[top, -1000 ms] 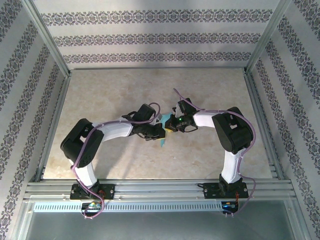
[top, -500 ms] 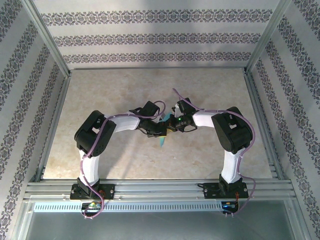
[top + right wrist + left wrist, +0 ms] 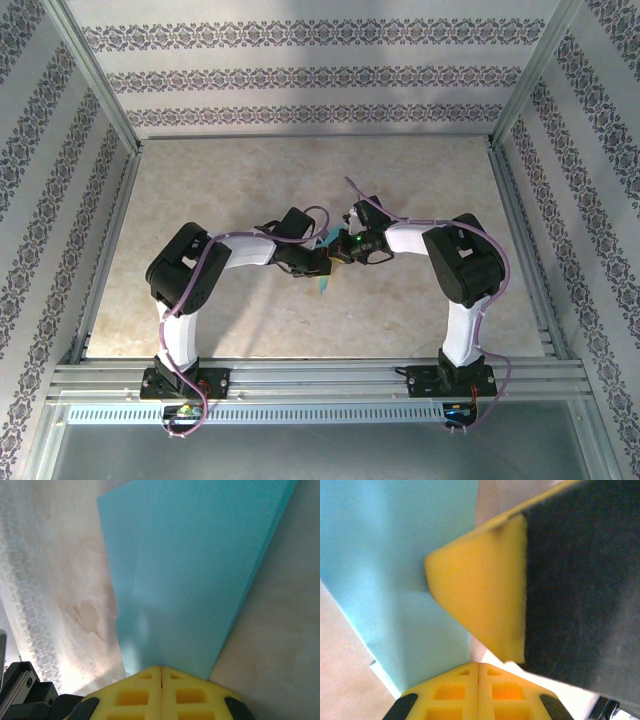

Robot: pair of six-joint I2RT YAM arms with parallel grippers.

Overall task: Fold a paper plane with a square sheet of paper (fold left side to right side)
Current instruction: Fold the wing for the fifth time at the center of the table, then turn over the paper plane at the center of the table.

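Top external: elbows out, left hand (image 3: 320, 264), right hand (image 3: 341, 256) at paper (image 3: 325, 283)

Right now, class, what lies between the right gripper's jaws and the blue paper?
Nothing. In the right wrist view the blue paper runs right up to the right gripper, jaws shut, with marbled table on both sides.

From above, the left tool (image 3: 323, 263) and right tool (image 3: 340, 254) hide most of the cyan paper (image 3: 325, 284). Its folds are too small to tell.
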